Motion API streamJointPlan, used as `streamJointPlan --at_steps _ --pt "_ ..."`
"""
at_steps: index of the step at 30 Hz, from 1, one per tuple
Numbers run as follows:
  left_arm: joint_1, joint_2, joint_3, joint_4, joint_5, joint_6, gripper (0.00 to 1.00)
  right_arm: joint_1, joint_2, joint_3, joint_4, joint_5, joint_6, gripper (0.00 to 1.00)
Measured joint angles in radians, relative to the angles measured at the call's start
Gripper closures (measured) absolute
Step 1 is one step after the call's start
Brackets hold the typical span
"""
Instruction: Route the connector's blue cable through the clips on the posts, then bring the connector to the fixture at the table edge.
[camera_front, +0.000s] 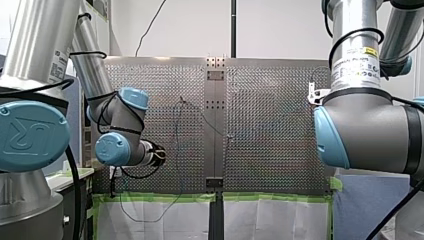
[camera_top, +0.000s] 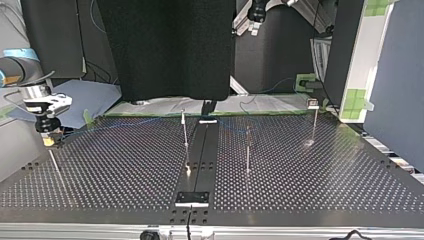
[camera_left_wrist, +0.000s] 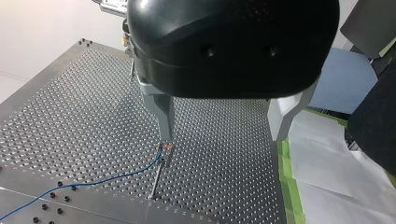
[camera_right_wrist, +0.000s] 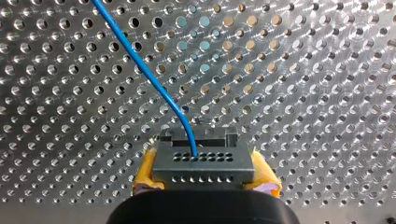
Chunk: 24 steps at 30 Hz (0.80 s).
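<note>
**Over at the top view's left edge: connector gripped, cable at a clip**

So my right gripper (camera_right_wrist: 205, 173) has its yellow pads (camera_right_wrist: 145, 171) squeezed narrow on the dark connector (camera_right_wrist: 204, 161), sitting over the perforated table (camera_right_wrist: 303, 93) near its edge at the top view's left. The blue cable (camera_right_wrist: 148, 77) comes out of the connector and curves away across the holes. My left gripper (camera_left_wrist: 221, 137) hangs with its jaws spread wide above a thin post (camera_left_wrist: 158, 179), and the cable runs right up to the clip (camera_left_wrist: 164, 148) on top of it.
</note>
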Motion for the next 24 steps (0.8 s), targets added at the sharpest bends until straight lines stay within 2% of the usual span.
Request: streamJointPlan --at_steps 10,17,24 --pt "0.0 0.0 0.0 -0.004 0.0 0.0 0.0 0.0 0.005 -0.005 0.0 0.001 -0.008 1.0" --pt "0.0 0.0 0.0 -0.008 0.0 0.0 0.0 0.001 0.029 -0.015 0.005 0.013 -0.03 1.0" --pt "0.0 0.0 0.0 -0.009 -0.001 0.0 0.0 0.005 0.032 -0.022 -0.003 0.013 -0.031 1.0"
